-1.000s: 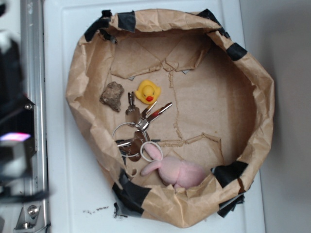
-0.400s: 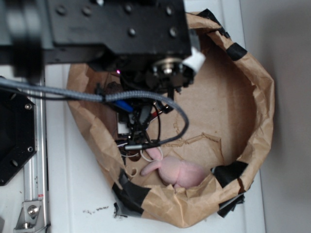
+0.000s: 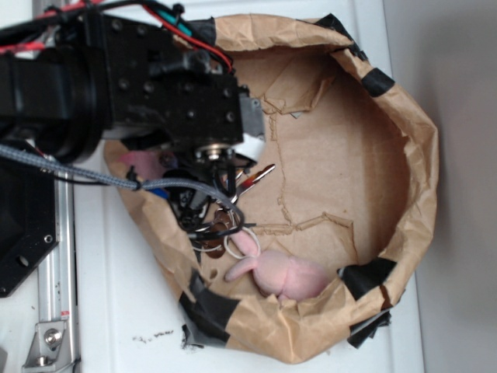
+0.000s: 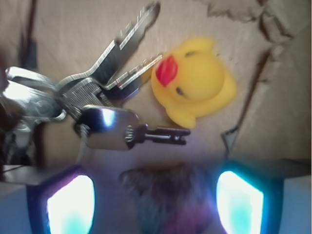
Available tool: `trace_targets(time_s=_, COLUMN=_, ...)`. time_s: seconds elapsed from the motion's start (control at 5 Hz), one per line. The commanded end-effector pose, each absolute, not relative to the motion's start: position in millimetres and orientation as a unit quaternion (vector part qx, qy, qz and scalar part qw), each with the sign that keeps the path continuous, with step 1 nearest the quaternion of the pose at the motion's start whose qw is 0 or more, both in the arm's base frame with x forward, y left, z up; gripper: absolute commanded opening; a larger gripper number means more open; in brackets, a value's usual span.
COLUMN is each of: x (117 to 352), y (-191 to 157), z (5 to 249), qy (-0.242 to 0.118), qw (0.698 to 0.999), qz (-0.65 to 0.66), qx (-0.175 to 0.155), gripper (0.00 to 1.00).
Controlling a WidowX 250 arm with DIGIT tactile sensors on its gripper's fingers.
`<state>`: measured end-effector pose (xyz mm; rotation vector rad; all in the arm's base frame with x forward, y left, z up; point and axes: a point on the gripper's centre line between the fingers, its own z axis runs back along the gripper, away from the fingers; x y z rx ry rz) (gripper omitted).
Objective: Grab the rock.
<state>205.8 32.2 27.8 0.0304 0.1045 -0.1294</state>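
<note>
The rock [image 4: 168,192] shows as a blurred grey-brown lump at the bottom middle of the wrist view, lying on the paper floor. My gripper [image 4: 155,204] is open and straddles it, with one glowing finger [image 4: 70,204] to its left and the other to its right. There is a gap on the left side, while the right side lies close to the finger. In the exterior view the black arm [image 3: 155,85] hangs over the left part of the bag and hides both the rock and the gripper's fingers.
A yellow rubber duck [image 4: 192,80] and a bunch of keys [image 4: 92,97] lie just beyond the rock. A pink plush bunny [image 3: 283,273] rests at the bag's near side. The crumpled paper bag wall [image 3: 408,124] rings everything.
The arm swung in over the bag, then shifted left, toward where the rock lay. It now covers the rock and the duck in the exterior view.
</note>
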Motion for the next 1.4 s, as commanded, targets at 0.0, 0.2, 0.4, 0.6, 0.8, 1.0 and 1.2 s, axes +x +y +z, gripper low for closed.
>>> trace_targets(time_s=0.0, x=183.9, y=61.5, z=31.7, qy=0.012, qw=0.998, qz=-0.06, qx=0.005, gripper=1.0)
trace_targets(time_s=0.2, x=189.4, y=52.6, z=21.4, qy=-0.015, qw=0.999, qz=-0.043, qx=-0.014, gripper=1.0)
trace_targets(time_s=0.4, x=190.5, y=47.4, z=11.2, qy=-0.015, qw=0.999, qz=-0.051, qx=-0.011, gripper=0.0)
trace_targets(time_s=0.6, x=191.1, y=45.5, z=17.3, qy=-0.017, qw=0.998, qz=-0.05, qx=-0.026, gripper=0.0)
trace_targets(time_s=0.8, x=191.9, y=45.6, z=22.9, qy=-0.026, qw=0.999, qz=-0.035, qx=-0.033, gripper=0.0)
trace_targets(time_s=1.0, x=196.6, y=38.1, z=31.4, qy=-0.03, qw=0.999, qz=-0.029, qx=-0.031, gripper=0.0)
trace_targets(time_s=1.2, x=197.1, y=38.5, z=33.8, qy=-0.025, qw=0.999, qz=0.003, qx=-0.029, gripper=0.0)
